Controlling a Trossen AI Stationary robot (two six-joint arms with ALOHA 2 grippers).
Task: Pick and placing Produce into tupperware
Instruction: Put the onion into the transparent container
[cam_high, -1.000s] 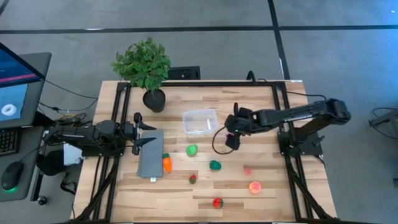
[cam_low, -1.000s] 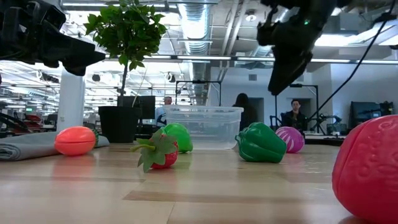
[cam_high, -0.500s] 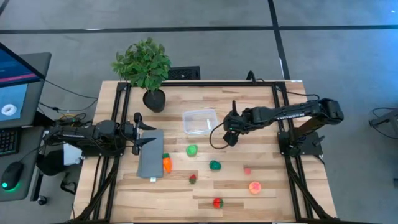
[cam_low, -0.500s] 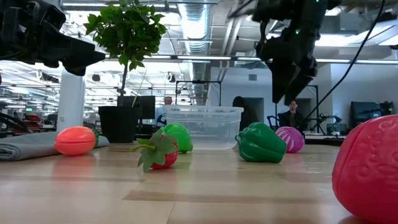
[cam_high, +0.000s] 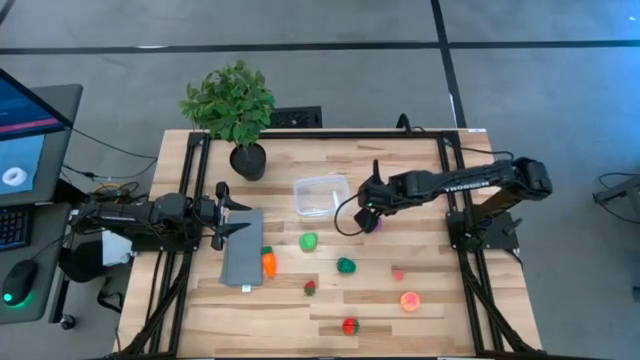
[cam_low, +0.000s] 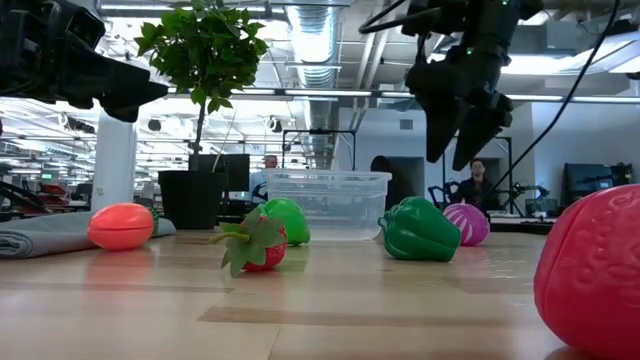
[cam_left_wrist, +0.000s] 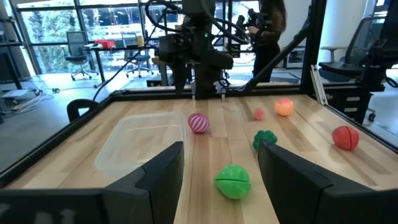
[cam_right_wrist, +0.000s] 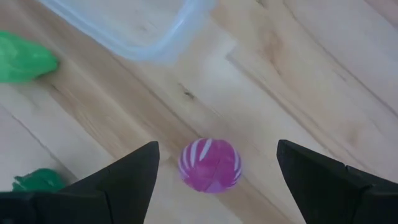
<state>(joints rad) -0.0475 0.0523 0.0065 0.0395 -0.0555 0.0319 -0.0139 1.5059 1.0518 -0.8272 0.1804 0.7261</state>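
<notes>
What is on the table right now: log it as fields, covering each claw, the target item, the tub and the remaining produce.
right claw: open, above the purple striped toy, not touching
left claw: parked over the grey slab, holding nothing
tub: clear, empty, beside the purple toy
light green toy: on the table near the tub
dark green pepper: on the table
orange toy: at the slab's edge
potted plant: back of the table

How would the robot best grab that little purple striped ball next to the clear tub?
Probably straight from above, pinching across the purple striped ball's widest middle. It is round, sits free on the wood, clear of the tub, so any pair of opposite sides should do. The right gripper already hangs over it with fingers spread either side; the left gripper waits by the grey slab.
</notes>
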